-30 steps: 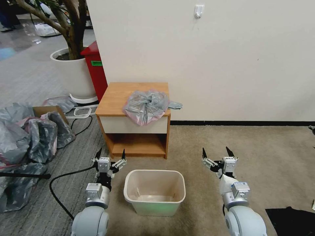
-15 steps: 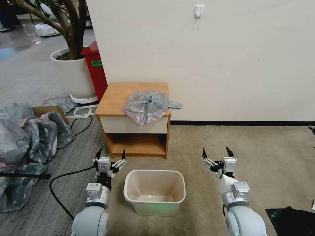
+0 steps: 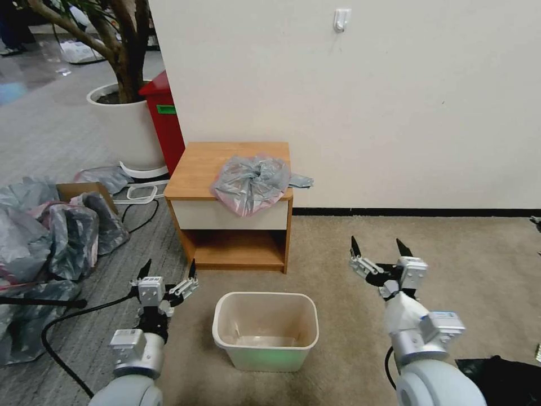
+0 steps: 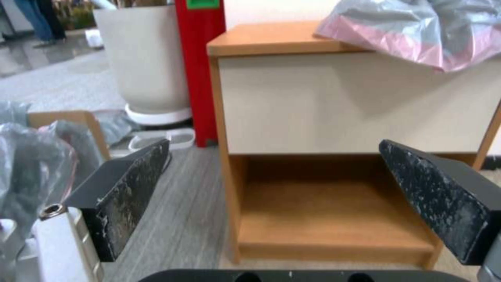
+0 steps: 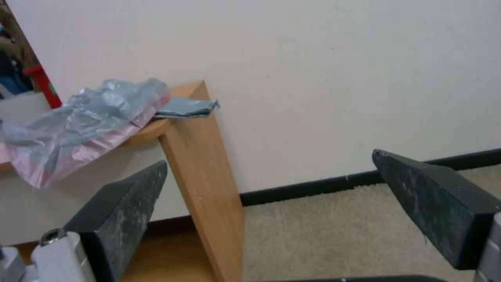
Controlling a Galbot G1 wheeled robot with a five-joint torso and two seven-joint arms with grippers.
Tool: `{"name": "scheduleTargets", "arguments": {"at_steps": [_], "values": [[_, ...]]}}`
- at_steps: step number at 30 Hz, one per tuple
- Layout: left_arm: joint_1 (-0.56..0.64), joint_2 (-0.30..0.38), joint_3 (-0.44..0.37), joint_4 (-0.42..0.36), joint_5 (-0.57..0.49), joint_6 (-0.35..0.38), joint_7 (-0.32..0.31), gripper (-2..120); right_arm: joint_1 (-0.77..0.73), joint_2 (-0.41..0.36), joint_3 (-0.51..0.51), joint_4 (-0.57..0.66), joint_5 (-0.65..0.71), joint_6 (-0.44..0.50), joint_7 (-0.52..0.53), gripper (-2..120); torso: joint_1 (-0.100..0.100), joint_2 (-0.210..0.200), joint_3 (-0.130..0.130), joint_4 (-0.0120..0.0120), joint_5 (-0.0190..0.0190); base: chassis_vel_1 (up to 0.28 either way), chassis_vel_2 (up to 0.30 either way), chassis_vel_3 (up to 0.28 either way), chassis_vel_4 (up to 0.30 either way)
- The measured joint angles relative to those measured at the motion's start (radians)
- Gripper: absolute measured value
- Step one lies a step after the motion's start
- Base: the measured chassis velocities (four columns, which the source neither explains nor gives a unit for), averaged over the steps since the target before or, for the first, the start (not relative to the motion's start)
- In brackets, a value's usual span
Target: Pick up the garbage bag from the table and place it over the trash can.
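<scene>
The worktop (image 3: 194, 169), a small orange-brown nightstand with a white drawer front, stands against the wall with its shelf compartment open beneath. On the carpet in front of it sits the trash can (image 3: 265, 331), cream-white and upright. The garbage bag (image 3: 251, 181) lies crumpled on the right front part of the worktop, its pinkish edge drooping over the drawer front and a grey corner poking past the right side. The left gripper (image 3: 167, 272) hovers low to the left of the trash can, jaws spread wide and holding nothing. The right gripper (image 3: 378, 249) hangs to the right, jaws likewise wide apart and empty.
</scene>
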Motion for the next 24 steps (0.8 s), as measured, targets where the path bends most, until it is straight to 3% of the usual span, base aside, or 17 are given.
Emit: {"name": "scheduleTargets", "arguments": {"at_steps": [8, 9, 12, 14, 15, 17, 19, 22, 24], "values": [[0.197, 0.094, -0.094, -0.218, -0.124, 0.08, -0.073, 100, 0.076, -0.01, 0.002, -0.085, 0.091, 0.012, 0.002, 100, 0.0, 0.0, 0.0, 0.0001, 0.0006, 0.0, 0.0, 0.0, 0.0], [0.197, 0.094, -0.094, -0.218, -0.124, 0.08, -0.073, 100, 0.076, -0.01, 0.002, -0.085, 0.091, 0.012, 0.002, 100, 0.0, 0.0, 0.0, 0.0001, 0.0006, 0.0, 0.0, 0.0, 0.0], [0.282, 0.135, -0.134, -0.257, -0.179, 0.116, -0.106, 100, 0.147, -0.011, 0.0, -0.128, 0.291, -0.003, 0.003, 100, 0.0, 0.0, 0.0, 0.0001, 0.0006, 0.0, 0.0, 0.0, 0.0], [0.289, 0.139, -0.138, -0.258, -0.183, 0.119, -0.109, 100, 0.172, -0.012, -0.003, -0.143, 0.345, -0.013, 0.004, 100, 0.0, 0.0, 0.0, 0.0001, 0.0005, 0.0, 0.0, 0.0, 0.0], [0.295, 0.142, -0.14, -0.259, -0.188, 0.122, -0.111, 100, 0.227, -0.013, -0.009, -0.176, 0.454, -0.031, 0.007, 100, 0.0, 0.0, 0.0, 0.0, 0.0005, 0.0, 0.0, 0.0, 0.0], [0.296, 0.143, -0.141, -0.259, -0.189, 0.122, -0.112, 100, 0.327, -0.008, -0.012, -0.248, 0.605, -0.051, 0.024, 100, 0.0, 0.0, 0.0, -0.0001, 0.0003, 0.0, 0.0, 0.0, 0.0], [0.297, 0.142, -0.142, -0.259, -0.189, 0.122, -0.112, 100, 0.371, -0.004, -0.012, -0.281, 0.66, -0.055, 0.036, 100, 0.0, 0.0, 0.0, 0.0, 0.0007, 0.0, 0.0, 0.0, 0.0], [0.307, 0.112, -0.151, -0.257, -0.174, 0.102, -0.119, 100, 0.531, 0.013, -0.009, -0.412, 0.887, -0.064, 0.087, 100, 0.0, 0.0, 0.0, 0.0003, 0.0007, 0.0, 0.0, 0.0, 0.0], [0.308, 0.109, -0.152, -0.256, -0.172, 0.099, -0.119, 100, 0.562, 0.015, -0.008, -0.437, 0.937, -0.068, 0.099, 100, 0.0, 0.0, 0.0, 0.0003, 0.0006, 0.0, 0.0, 0.0, 0.0]]}}
